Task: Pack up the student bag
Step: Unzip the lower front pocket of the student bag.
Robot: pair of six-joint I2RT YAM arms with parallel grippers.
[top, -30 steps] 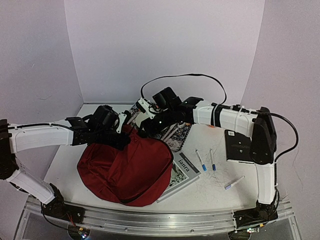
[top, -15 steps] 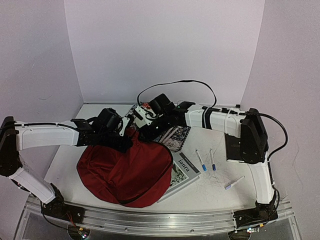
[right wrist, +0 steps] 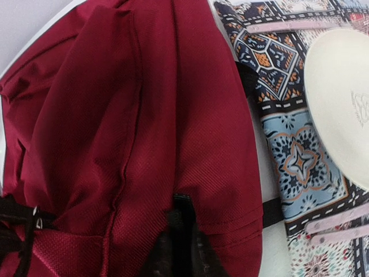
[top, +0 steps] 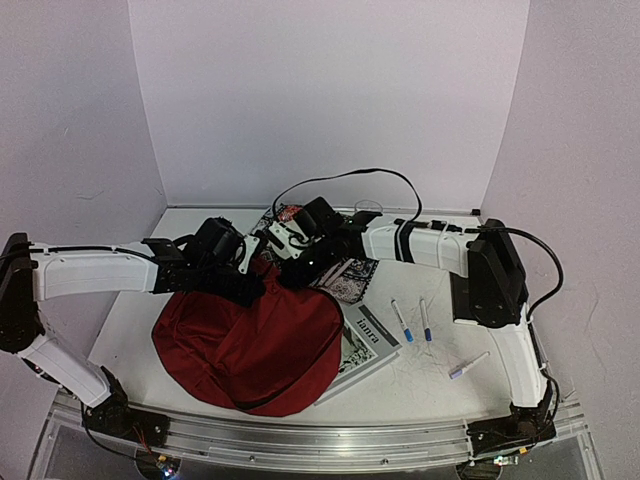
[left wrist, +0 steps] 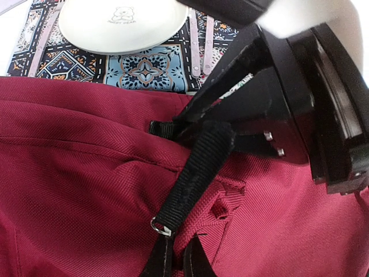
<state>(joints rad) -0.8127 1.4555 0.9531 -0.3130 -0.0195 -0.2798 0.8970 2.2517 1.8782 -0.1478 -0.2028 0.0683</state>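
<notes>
The student bag [top: 250, 335], dark red and floppy, lies on the table's left-centre. Both grippers meet at its far top edge. My left gripper [top: 252, 278] is shut on a raised fold of red fabric [left wrist: 199, 231], just beside a black strap [left wrist: 196, 167] with a small metal ring. My right gripper [top: 288, 272] is to its right, and its black body [left wrist: 277, 115] fills the upper right of the left wrist view. Its jaws [right wrist: 182, 231] stand close together on the bag's red top [right wrist: 144, 115], with a narrow black tab [right wrist: 183, 203] between them.
Behind the bag, a white dish [right wrist: 340, 104] sits on a patterned cloth [top: 355, 275]. A magazine [top: 365, 345] pokes out from under the bag's right side. Two blue-capped pens [top: 401, 320] [top: 425, 320] and a third marker [top: 468, 365] lie to the right, beside a black slab [top: 472, 295].
My right arm has swung left onto the bag's top edge and its jaws have closed there. The left gripper has kept its hold, shifting only slightly.
</notes>
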